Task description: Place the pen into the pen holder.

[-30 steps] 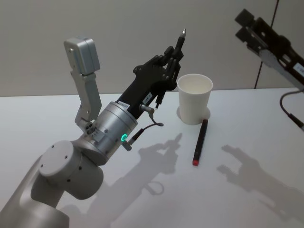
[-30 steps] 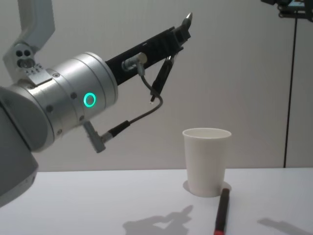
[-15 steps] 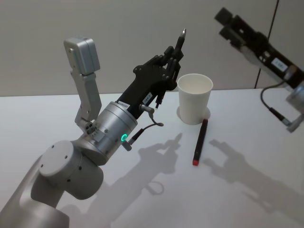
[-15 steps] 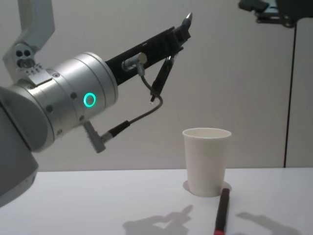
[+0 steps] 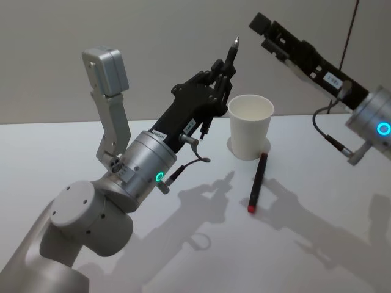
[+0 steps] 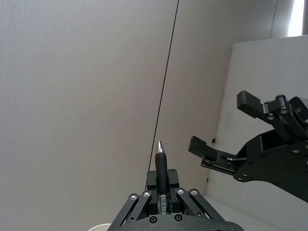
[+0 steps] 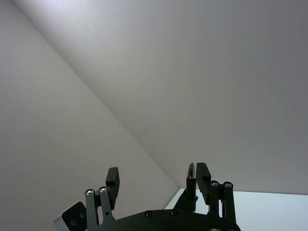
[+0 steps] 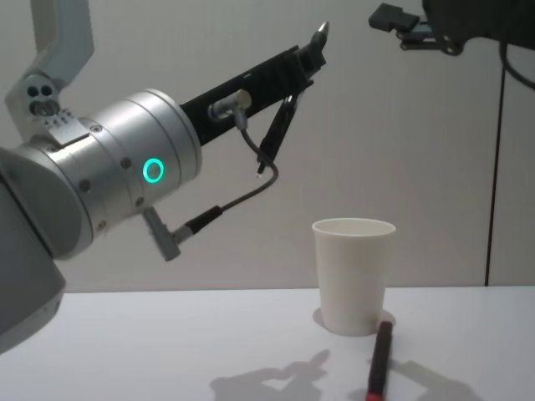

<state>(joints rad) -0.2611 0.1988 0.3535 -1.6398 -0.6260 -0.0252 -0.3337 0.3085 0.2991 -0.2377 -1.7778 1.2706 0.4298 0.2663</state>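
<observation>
The left claw [image 5: 223, 68] is pressed together on a black pen [image 5: 231, 54], pinching it low on the barrel so the metal tip points up and away. It hangs in the air over the far part of the bench [image 5: 73, 140], beside the pen holder [image 5: 250, 131] on its left and above its rim, well clear of it. The pen holder, a white paper cup, stands upright near the bench's far edge. A second pen [image 5: 257, 182] lies flat on the bench, its far end at the cup's base and its red end towards the near edge.

The right claw [image 5: 264, 32] is raised above the cup on its right side, fingers spread, facing the held pen's tip.

The step in hand looks like the carry, with a possible handover between claws. Next, the pen must be tipped nearer vertical, centred over the cup's mouth, lowered inside and released without knocking the light cup.
</observation>
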